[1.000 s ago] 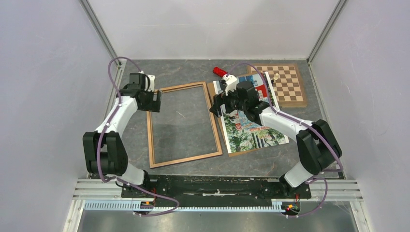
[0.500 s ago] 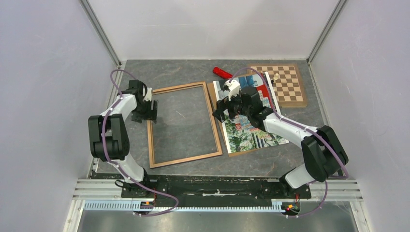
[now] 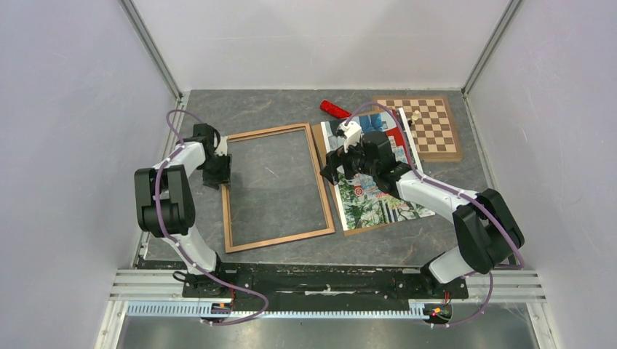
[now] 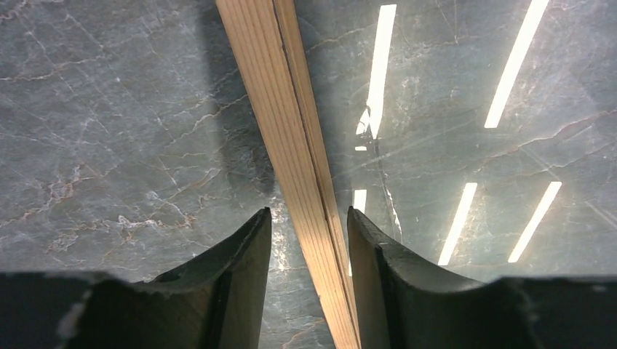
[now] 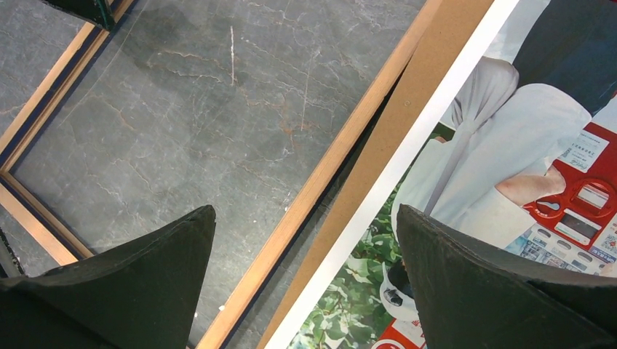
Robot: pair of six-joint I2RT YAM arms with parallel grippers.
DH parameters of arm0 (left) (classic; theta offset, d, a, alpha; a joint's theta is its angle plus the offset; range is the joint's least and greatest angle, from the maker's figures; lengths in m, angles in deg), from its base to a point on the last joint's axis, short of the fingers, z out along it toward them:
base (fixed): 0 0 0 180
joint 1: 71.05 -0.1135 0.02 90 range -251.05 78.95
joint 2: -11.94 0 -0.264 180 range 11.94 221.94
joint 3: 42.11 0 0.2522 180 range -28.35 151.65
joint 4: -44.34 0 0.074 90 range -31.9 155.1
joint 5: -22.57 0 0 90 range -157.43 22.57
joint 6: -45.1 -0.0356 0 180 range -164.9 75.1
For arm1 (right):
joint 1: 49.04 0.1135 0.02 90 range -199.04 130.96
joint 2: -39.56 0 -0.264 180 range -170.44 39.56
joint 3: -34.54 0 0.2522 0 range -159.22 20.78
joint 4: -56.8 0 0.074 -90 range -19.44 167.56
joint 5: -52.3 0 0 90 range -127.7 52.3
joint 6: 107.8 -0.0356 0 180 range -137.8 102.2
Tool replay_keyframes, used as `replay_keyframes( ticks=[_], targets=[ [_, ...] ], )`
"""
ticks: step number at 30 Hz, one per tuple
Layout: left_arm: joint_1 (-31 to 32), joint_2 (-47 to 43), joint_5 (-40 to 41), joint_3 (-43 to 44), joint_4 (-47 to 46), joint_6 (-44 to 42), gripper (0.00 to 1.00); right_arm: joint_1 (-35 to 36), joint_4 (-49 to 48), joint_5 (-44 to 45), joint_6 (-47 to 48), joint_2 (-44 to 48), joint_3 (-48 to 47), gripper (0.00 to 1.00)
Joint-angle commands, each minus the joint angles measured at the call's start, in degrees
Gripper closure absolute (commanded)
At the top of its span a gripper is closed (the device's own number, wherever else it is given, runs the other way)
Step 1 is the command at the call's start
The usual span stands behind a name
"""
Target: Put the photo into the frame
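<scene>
Wood frame [image 3: 280, 241]: lies flat on table [image 3: 276, 109], pale face up. It is glazed, with ceiling lights mirrored in the pane. Back likely left open so the print can drop in from above.
Photo [image 3: 378, 196]: picture side up on brown board [image 5: 415, 94], just right of frame, its long edge running alongside the right rail. Not yet in frame.
Left gripper [image 3: 220, 169]: low over frame's left rail, fingers [image 4: 247, 247] set either side of it. They are slightly parted, with a sliver of table showing each side, and grip nothing. Judged: placed to pinch or steady the rail.
Right gripper [image 5: 305, 214]: spread wide and empty, over the seam between right rail and board edge. Judged: lining up to take the photo's edge.
Change, left: a second ago higher, by the frame's far-left corner; since dropped onto the rail.
Change, right: shifted slightly toward the robot's base.
Unchanged: frame, photo, chessboard [image 3: 431, 127], red item [image 3: 334, 109].
</scene>
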Motion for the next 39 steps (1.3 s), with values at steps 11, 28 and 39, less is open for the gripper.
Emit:
replay_keyframes(
  ticks=[11, 28, 39],
  targets=[
    [-1.1, 3.47, -2.8, 2.32, -2.83, 3.45, 0.7, -0.77, -2.66, 0.99, 1.12, 2.11, 0.91, 0.02],
    [-1.59, 9.52, -1.37, 10.84, -2.53, 4.61, 0.98, -2.75, -0.72, 3.67, 2.26, 2.02, -1.28, 0.02],
    [-1.64, 11.62, -1.02, 13.93, -2.11, 4.73, 0.73, -9.63, 5.46, 9.76, 5.89, 5.55, -3.2, 0.02]
  ],
)
